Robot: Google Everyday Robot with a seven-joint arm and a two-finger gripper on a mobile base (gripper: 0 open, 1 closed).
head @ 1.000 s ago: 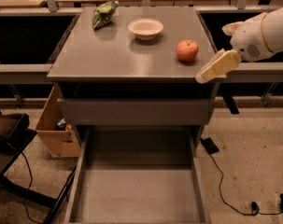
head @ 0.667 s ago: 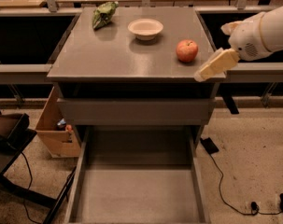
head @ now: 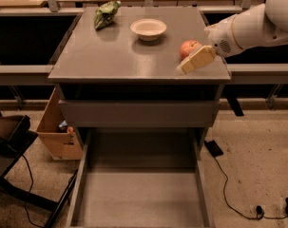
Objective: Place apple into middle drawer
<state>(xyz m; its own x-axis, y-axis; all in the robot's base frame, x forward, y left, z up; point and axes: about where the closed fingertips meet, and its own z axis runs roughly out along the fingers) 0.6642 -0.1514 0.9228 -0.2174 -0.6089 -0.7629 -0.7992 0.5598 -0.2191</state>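
The apple (head: 187,46), small and red-orange, sits on the grey cabinet top (head: 115,56) near its right front. My gripper (head: 195,61) reaches in from the right on a white arm (head: 250,27) and lies just in front of and to the right of the apple, covering its lower right edge. The middle drawer (head: 139,198) is pulled out wide open below the cabinet front, with a bare flat grey floor and thin side walls.
A white bowl (head: 148,29) stands at the back middle of the top, and a green bag (head: 106,14) at the back left. A cardboard box (head: 58,132) stands on the floor to the left of the drawer. Cables (head: 229,194) lie on the floor to the right.
My gripper has moved left and closer to the apple, from beside it to overlapping its lower right edge. The apple, bowl and drawer have not moved.
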